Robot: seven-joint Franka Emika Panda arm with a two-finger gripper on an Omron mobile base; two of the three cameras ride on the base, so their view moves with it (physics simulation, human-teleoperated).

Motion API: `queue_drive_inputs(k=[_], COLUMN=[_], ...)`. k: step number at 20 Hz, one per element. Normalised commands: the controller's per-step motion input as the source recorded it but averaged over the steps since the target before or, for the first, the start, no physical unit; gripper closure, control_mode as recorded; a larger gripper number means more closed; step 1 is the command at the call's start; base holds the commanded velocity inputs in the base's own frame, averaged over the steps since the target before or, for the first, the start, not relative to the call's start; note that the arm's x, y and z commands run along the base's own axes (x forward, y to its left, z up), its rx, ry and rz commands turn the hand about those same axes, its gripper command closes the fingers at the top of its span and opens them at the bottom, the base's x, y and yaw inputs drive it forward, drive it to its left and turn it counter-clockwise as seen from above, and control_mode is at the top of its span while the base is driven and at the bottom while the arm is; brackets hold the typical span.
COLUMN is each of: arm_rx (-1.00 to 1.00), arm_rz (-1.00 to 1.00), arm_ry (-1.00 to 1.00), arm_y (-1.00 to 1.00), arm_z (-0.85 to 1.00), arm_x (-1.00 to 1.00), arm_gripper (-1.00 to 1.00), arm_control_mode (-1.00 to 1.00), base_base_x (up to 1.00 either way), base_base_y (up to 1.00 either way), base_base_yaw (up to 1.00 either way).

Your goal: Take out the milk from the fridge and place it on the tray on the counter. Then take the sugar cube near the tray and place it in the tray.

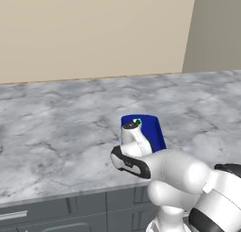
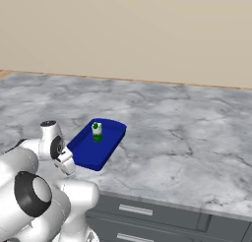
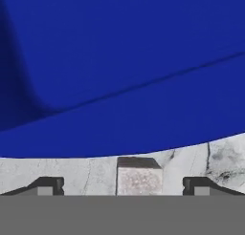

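Milk (image 2: pixel 97 132): upright in tray (image 2: pixel 86 152), far end. Sugar cube (image 3: pixel 139 180): on bench (image 2: pixel 187 137) beside tray's rim, between spread fingers of tool (image 3: pixel 123 186), ungripped

Beige wall (image 1: pixel 89 33) runs flat and bare behind the worktop, same wall in the right base view. A thin brown strip (image 1: pixel 94 78) runs along its foot where it meets the stone. In the left base view the wall ends at a vertical corner on the right; past it sits a duller grey-beige panel (image 1: pixel 216 28). Worktop is grey-white veined marble (image 2: pixel 187 133), wide, matte, even lighting, soft shadows only. Below the front edge: dark grey cabinet fronts (image 2: pixel 162 219), drawer style, with pale bar handles (image 2: pixel 135 209). Another handle shows at lower left of the left base view (image 1: pixel 12 215). Lighting is flat and diffuse.
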Motion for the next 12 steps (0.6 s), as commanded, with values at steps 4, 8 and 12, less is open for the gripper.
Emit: queue_drive_inputs(k=[4,8,12], arm_rx=[0.02,0.01,0.02], arm_rz=[0.0,0.0,0.0], arm_ry=[0.0,0.0,-0.01], arm_y=[0.0,-0.02,-0.13], arm_z=[-0.19,-0.29,-0.23], arm_x=[-0.27,-0.07,-0.01], arm_gripper=[-1.0,-1.0,-1.0], arm_control_mode=[-1.0,-1.0,-1.0], base_base_x=[0.0,0.0,0.0], base_base_y=[0.0,0.0,0.0], base_base_yaw=[0.0,0.0,0.0])
